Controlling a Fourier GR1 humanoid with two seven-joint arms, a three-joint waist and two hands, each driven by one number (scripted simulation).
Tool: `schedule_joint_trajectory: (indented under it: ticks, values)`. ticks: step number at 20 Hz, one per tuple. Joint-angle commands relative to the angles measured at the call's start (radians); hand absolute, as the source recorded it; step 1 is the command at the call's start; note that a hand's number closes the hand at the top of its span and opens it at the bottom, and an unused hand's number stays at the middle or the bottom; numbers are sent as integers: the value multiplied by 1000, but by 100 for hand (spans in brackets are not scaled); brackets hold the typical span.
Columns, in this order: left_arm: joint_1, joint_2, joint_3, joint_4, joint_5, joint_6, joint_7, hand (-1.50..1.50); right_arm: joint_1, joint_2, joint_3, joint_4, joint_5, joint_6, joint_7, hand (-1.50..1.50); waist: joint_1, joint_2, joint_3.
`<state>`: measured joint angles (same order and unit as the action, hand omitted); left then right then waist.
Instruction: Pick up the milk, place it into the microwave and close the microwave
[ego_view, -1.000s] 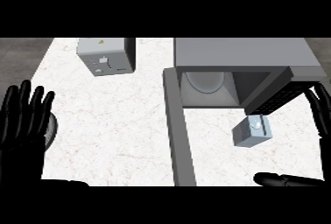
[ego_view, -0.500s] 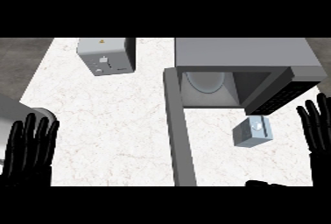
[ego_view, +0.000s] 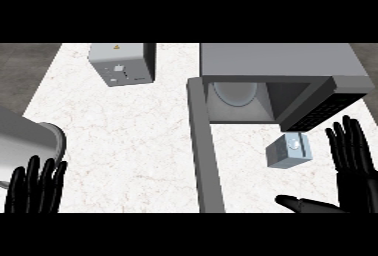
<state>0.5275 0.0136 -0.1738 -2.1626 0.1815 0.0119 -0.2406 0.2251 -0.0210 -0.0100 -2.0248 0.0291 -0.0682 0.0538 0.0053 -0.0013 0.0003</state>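
Both hands lowered | right hand (ego_view: 356, 165) fingers straight | milk (ego_view: 288, 152) beside

L robot hand (ego_view: 33, 187) & microwave door (ego_view: 205, 160) cut off at bottom edge.

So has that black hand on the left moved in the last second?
Yes. The left hand has dropped toward the view's lower edge. Judged against the grey box at the counter's far side, it now sits further from it, fingers straight.

A small grey-blue milk carton (ego_view: 289, 151) stands upright on the counter, just in front of the open grey microwave (ego_view: 273, 80), its door (ego_view: 204, 150) swung wide.
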Motion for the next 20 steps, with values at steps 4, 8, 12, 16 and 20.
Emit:
schedule_joint_trajectory:
  ticks: [4, 8, 12, 16, 20]
  values:
    - [110, -5, -57, -73, -16, 8, -42, -150, -27, 20, -12, 110, 19, -40, -66, -150, 0, 0, 0]
    - [141, 16, -28, 15, 19, -54, -148, -150, -102, 7, -111, 316, -11, -62, -181, -150, 4, 1, 0]
    - [155, 7, -52, 42, -1, -52, -186, -150, -52, 21, -59, 406, 12, -140, -295, -150, 1, 0, 0]
    - [201, 17, -79, -41, -6, -33, -132, -150, -88, 6, -139, 569, -6, -112, -403, -150, 3, 1, 0]
    - [211, 6, -118, 20, -39, -36, -200, -150, -86, 3, -142, 600, -22, -93, -427, -150, 0, 0, 0]
